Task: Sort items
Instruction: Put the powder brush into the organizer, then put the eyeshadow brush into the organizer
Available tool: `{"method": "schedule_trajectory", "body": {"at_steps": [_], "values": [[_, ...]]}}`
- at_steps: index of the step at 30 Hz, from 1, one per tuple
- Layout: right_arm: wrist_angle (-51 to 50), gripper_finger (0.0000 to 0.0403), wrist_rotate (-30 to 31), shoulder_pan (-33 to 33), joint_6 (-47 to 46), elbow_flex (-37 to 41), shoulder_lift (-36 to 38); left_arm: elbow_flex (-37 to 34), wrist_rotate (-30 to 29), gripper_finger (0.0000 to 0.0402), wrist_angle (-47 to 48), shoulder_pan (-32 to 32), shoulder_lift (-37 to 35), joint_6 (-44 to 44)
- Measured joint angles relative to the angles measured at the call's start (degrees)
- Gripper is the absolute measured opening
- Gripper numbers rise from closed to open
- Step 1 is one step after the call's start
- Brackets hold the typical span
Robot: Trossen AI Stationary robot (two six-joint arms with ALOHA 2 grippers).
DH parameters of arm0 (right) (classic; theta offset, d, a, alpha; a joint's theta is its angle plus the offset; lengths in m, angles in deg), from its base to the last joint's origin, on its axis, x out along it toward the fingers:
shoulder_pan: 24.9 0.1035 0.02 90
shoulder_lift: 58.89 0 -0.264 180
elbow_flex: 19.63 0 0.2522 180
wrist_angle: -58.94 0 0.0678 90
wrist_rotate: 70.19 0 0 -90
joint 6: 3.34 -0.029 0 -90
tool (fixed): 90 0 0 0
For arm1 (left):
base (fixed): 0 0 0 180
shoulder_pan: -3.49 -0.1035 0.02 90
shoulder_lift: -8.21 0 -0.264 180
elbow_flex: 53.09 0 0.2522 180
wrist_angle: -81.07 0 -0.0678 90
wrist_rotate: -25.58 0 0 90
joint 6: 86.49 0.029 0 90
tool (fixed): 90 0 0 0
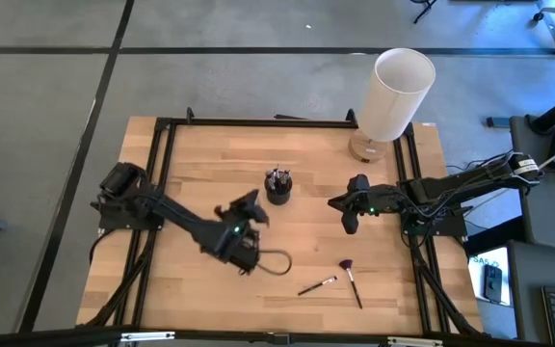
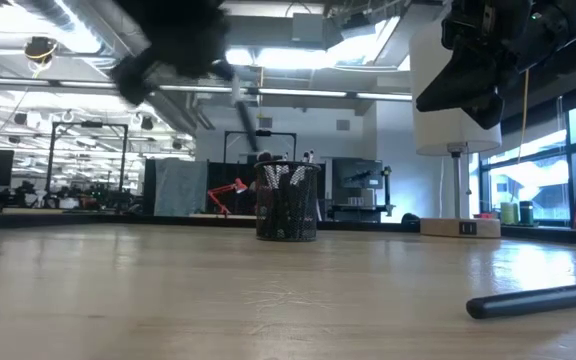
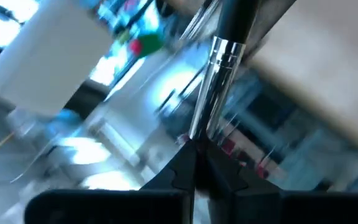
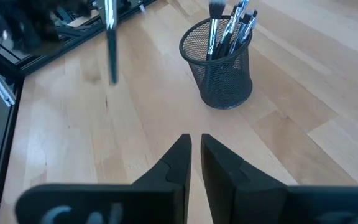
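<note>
The black mesh cup point(image 1: 277, 185) stands mid-table with several brushes upright in it, also seen in the right wrist view as the cup point(image 4: 219, 68). My left gripper point(image 1: 249, 207) hovers near-left of the cup, shut on one brush point(image 3: 225, 50). My right gripper point(image 1: 345, 210) hovers right of the cup, fingers point(image 4: 180, 157) together and touching nothing. Two brushes lie flat near the table's near edge: a thin one point(image 1: 316, 285) and one with a fan-shaped reddish-purple head point(image 1: 346, 264). My left gripper pinches the brush between its two fingers point(image 3: 188, 168) at the pale metal end point(image 3: 199, 127). The black handle point(image 3: 238, 15) sticks out beyond the fingertips. Seen from the right wrist, the brush point(image 4: 110, 43) hangs about upright, lifted clear of the table.
A tall white cylinder point(image 1: 393, 92) on a wooden base stands at the far right corner. A black frame point(image 1: 162, 130) runs along the table's edges. A dark cable loop point(image 1: 276, 262) trails below the left wrist. Bare wood point(image 1: 191, 164) lies left of the cup.
</note>
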Motion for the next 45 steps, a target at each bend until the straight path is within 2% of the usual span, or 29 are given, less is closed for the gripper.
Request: {"method": "schedule_trajectory", "body": {"at_steps": [2, 11, 15, 22, 26, 28, 39, 45], "values": [[-0.01, 0.0037, 0.0, 0.0, 0.03, 0.0, 0.0, 1.72, -2.81, 0.0014, -0.1, -2.37, -0.03, 3.58], [-0.03, 0.0037, 0.0, 0.01, 0.43, 0.0, 0.0, 3.53, -2.78, 0.0013, -0.29, -15.15, -0.04, 6.3], [-0.05, 0.0037, 0.0, 0.0, 1.15, 0.0, 0.0, 3.53, -2.34, 0.0014, -0.49, -18.58, -0.04, 6.26], [-0.07, 0.0037, -0.01, -0.32, 1.92, 0.0, 0.0, 3.53, 0.09, 0.0015, -6.42, -19.01, -0.04, 12.88], [-0.08, 0.0037, 0.01, -0.68, 1.7, 0.0, 0.0, 3.53, 7.87, 0.0016, -12.53, -18.51, -0.04, 15.91], [-0.08, 0.0037, -0.02, -0.66, 1.68, 0.0, 0.0, 3.53, 9.67, 0.002, -15.49, -18.3, -0.04, 15.38], [-0.28, 0.0037, -0.04, -0.63, 1.49, 0.0, 0.0, 3.53, 7.69, 0.0088, -17.24, -19.6, -0.04, 22.6], [-0.58, 0.0037, -0.1, -0.63, 1.51, 0.0, 0.0, 3.53, 6.28, 0.0099, -19.15, -20.17, -0.04, 22.89]]}}
